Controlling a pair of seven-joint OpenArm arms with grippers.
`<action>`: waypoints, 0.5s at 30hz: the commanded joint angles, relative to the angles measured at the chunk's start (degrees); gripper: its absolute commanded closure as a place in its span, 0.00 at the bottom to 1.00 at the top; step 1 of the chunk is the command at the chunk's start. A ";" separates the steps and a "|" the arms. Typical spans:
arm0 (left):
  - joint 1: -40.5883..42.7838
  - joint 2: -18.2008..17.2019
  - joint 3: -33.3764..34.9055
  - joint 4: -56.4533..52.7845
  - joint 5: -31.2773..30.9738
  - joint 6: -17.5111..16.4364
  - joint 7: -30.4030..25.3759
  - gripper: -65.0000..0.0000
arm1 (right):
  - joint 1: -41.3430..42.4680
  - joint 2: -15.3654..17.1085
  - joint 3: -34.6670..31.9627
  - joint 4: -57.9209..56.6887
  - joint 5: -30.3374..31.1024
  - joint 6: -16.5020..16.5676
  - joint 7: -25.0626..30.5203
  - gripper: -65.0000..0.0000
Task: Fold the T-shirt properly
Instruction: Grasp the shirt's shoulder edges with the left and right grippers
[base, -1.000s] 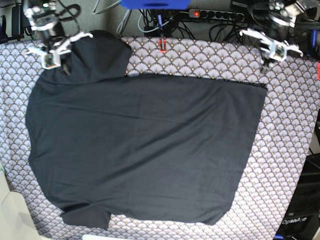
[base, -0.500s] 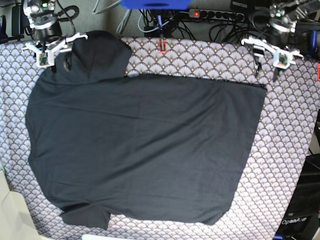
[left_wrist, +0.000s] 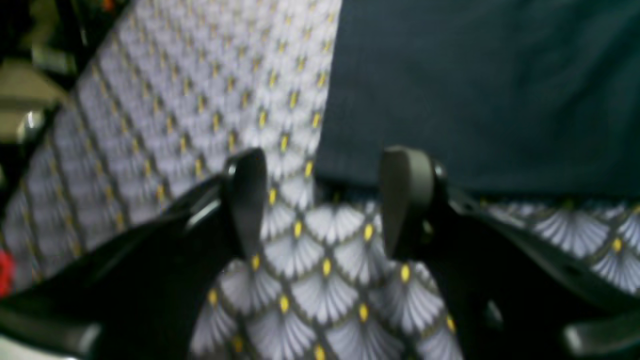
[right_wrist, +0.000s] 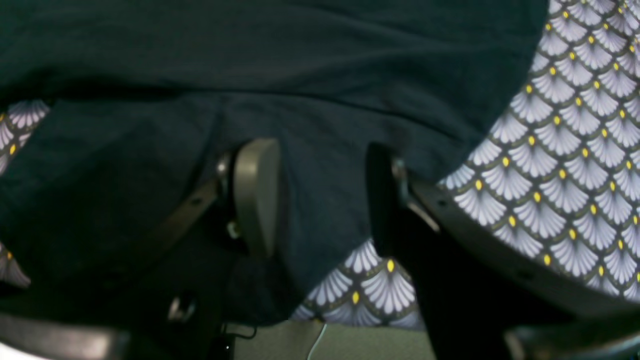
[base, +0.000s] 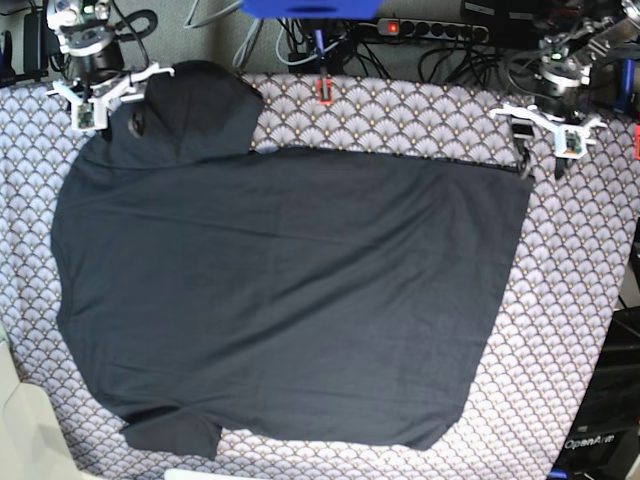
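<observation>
- As we look down from the base view, the T-shirt (base: 290, 290) lies spread flat across most of the tablecloth (base: 420, 115), its near side edge toward the bottom edge and one short sleeve (base: 170, 435) at the near left corner.
- Farther back, the shirt's upper edge runs straight toward the right, ending in a corner (base: 528, 178) close below our left arm.
- At the far left, the other sleeve (base: 195, 110) is folded over onto the cloth, forming a rounded flap.
- Our right gripper (base: 100, 95) hangs at the far left corner, wrist pointing down, just over the edge of that flap.
- In the right wrist view, its fingers (right_wrist: 257, 195) stand apart with dark fabric (right_wrist: 310, 60) beneath and between them; we see nothing pinched.
- Our left gripper (base: 545, 135) hovers at the far right, also pointing down, just beyond the shirt's corner.
- In the left wrist view, its fingertips (left_wrist: 247, 195) are spread with the shirt's corner and patterned cloth showing between them.
</observation>
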 joint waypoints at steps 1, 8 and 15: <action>-1.48 -0.32 -0.11 0.02 -1.13 -0.71 -1.53 0.45 | -0.52 0.55 0.31 0.79 0.18 -0.13 1.24 0.54; -3.06 1.97 -0.11 -2.61 -6.93 -3.62 -1.53 0.45 | -0.52 0.46 1.45 0.79 0.18 -0.13 1.24 0.54; -4.29 2.94 -0.02 -3.14 -7.37 -3.26 -1.53 0.45 | -0.79 1.16 1.45 0.79 0.18 -0.13 1.24 0.54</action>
